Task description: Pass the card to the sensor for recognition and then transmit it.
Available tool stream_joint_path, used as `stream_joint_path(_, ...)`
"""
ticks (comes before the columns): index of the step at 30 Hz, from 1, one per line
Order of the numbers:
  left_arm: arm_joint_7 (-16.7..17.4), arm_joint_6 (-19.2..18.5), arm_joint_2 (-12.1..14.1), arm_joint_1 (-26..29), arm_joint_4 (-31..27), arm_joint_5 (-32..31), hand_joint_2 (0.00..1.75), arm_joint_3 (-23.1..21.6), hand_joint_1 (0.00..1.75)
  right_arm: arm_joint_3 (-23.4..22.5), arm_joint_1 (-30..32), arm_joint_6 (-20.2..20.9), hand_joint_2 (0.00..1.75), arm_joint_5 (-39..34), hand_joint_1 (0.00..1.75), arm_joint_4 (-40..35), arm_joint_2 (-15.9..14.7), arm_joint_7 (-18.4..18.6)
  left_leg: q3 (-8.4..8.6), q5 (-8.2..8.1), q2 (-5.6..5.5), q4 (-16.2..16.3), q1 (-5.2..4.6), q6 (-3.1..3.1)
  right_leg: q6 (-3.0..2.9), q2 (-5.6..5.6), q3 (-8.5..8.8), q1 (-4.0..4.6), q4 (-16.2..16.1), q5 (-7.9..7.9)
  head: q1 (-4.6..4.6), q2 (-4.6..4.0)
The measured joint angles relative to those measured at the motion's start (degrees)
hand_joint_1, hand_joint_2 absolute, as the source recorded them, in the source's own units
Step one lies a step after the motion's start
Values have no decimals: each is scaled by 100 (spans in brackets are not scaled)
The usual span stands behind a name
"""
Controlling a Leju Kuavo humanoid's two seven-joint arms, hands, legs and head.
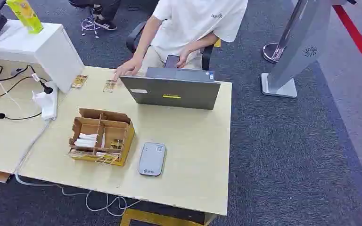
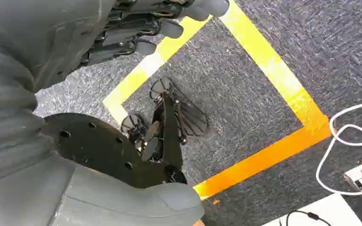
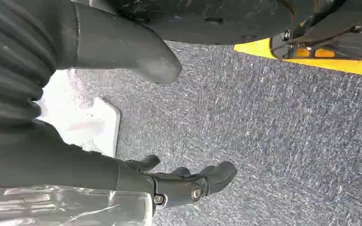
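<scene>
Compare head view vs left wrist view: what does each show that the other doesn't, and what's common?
Head view only: the table, cardboard organizer, grey card sensor, laptop and a seated person with a hand at two cards.
Left wrist view only: the left hand, empty with fingers apart, over yellow floor tape.
Shared: grey carpet and a white cable on the floor.

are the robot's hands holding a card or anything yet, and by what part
Nothing is held. The left hand and right hand hang over the carpet with bare fingers.
</scene>
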Motion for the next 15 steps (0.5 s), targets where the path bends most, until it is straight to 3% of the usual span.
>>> stream_joint_path(6, -911, 37, 7, 18, -196, -79, 175, -2, 0, -50, 2, 0, 175, -175, 0, 0, 20, -20, -1, 0, -1, 0, 3, 0, 0, 0, 0, 4, 0, 0, 0, 0)
stream_joint_path(8, -957, 67, 7, 102, -595, 275, 175, -102, 0, -81, 2, -2, 175, -222, 0, 0, 35, -37, -3, 0, -1, 0, 5, 0, -1, 0, 2, 6, 1, 0, -2, 0)
stream_joint_path(11, -981, 231, -22, 371, -1507, 1003, 175, -718, 0, -164, 6, -15, 175, -288, 0, 0, 50, -85, -4, -1, -5, 0, 9, -1, -4, -3, 1, 11, 1, -2, -4, 0)
stream_joint_path(15, -981, 269, -24, 502, -2104, 1091, 175, -1160, 0, -201, 5, -28, 175, -291, 0, 0, 68, -94, -6, 0, -11, 0, 13, -2, -5, -9, 5, 14, 1, -3, -2, 0)
